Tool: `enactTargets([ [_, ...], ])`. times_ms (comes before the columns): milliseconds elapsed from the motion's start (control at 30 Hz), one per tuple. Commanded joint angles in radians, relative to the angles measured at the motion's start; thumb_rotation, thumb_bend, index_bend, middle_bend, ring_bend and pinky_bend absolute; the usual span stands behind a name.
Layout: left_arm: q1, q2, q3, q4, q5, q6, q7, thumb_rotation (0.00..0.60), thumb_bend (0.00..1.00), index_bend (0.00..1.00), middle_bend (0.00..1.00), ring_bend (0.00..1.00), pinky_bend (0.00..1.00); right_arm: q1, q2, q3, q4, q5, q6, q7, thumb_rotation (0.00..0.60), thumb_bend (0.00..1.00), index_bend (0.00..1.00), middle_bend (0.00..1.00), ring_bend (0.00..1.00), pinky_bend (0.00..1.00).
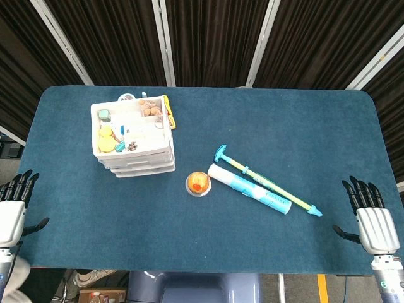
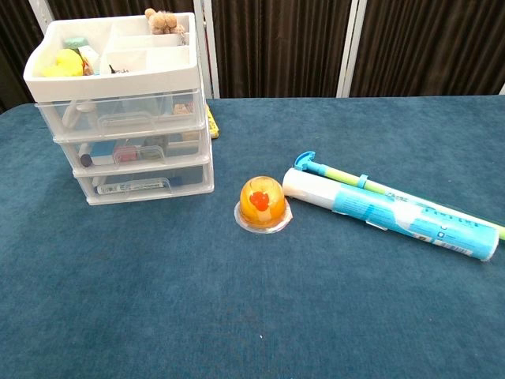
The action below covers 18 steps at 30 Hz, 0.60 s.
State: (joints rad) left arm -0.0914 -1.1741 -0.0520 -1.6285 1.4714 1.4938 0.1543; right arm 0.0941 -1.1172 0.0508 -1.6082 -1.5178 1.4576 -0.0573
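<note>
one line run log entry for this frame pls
left hand: open, table edge | right hand: open, table edge | jelly cup: mid-table | tube beside it, untouched | drawer unit: left

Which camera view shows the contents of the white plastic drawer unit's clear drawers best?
The chest view: it faces the white plastic drawer unit from the front, so items show through the clear drawer fronts. The head view looks straight down on the unit, showing only its open top tray and the drawers' front edges.
</note>
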Motion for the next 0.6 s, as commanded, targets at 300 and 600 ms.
enactTargets([
  [300, 0.001, 0.002, 0.001, -0.001, 0.002, 0.002, -0.002, 0.600, 0.01, 0.00, 0.00, 0.00, 0.11, -0.001, 0.001, 0.001, -0.005, 0.001, 0.002, 0.000, 0.600, 0.16, 0.00, 0.00, 0.00, 0.01],
  [600, -0.004, 0.005, 0.006, -0.005, 0.006, -0.012, -0.019, 0.600, 0.01, 0.00, 0.00, 0.00, 0.11, 0.002, -0.004, 0.004, -0.006, 0.011, -0.005, -0.007, 0.600, 0.16, 0.00, 0.00, 0.00, 0.01],
])
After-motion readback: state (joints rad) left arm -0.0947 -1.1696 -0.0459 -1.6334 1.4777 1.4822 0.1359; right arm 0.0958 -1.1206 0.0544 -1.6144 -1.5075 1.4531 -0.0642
